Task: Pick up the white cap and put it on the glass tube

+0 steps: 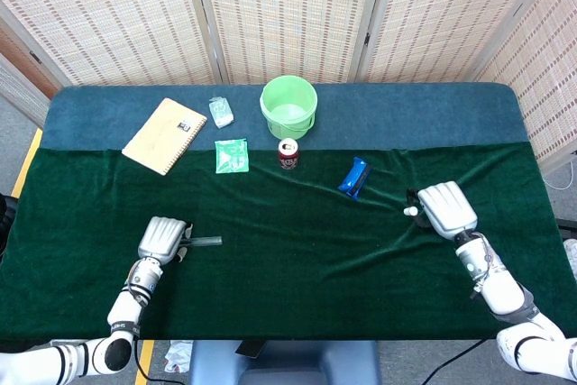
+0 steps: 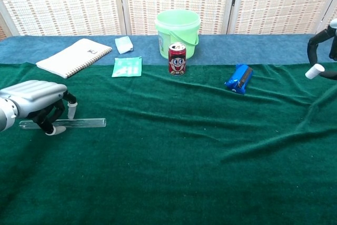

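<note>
White cap (image 2: 315, 70) is pinched in the right robot hand (image 1: 446, 208), raised near the counter's right edge, presumably for carrying. Far off near the left edge, the left robot hand (image 2: 37, 105) curls over the glass tube (image 2: 79, 123), apparently steadying it on the counter (image 2: 174, 172).

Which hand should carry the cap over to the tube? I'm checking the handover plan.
The right hand: the white cap already sits at its fingertips, apparently pinched. The left hand is over the glass tube lying on the green cloth, well placed to steady it.
</note>
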Action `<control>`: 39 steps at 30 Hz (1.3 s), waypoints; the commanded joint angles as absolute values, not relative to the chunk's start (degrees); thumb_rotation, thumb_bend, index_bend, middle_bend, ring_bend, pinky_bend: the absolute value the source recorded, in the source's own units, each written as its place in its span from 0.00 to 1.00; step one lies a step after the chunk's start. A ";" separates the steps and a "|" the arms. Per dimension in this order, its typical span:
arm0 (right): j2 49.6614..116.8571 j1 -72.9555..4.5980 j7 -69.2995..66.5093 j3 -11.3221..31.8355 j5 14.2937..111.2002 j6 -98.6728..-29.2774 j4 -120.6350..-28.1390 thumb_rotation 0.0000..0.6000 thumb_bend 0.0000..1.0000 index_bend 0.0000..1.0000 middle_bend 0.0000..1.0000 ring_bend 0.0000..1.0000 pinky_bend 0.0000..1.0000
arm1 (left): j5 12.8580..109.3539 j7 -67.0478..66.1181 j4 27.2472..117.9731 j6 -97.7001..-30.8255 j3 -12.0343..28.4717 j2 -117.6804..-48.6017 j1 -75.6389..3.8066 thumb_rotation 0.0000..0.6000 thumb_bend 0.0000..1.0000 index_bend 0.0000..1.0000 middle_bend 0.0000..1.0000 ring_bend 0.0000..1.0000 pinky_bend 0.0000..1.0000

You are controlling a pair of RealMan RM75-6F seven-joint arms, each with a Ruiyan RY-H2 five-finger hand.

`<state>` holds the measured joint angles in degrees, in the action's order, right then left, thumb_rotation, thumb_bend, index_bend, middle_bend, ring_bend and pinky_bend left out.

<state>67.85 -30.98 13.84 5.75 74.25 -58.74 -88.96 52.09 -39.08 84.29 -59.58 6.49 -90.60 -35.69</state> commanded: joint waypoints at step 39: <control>66.35 -31.61 8.88 6.98 78.08 -59.76 -93.34 1.00 0.60 0.73 1.00 1.00 1.00 | 57.82 -25.93 88.18 -62.69 8.67 -88.61 -34.20 1.00 0.49 0.70 0.86 0.84 0.82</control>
<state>66.85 -31.37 9.84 6.71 77.06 -59.37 -92.29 56.55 -28.95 85.62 -63.11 7.72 -90.18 -34.65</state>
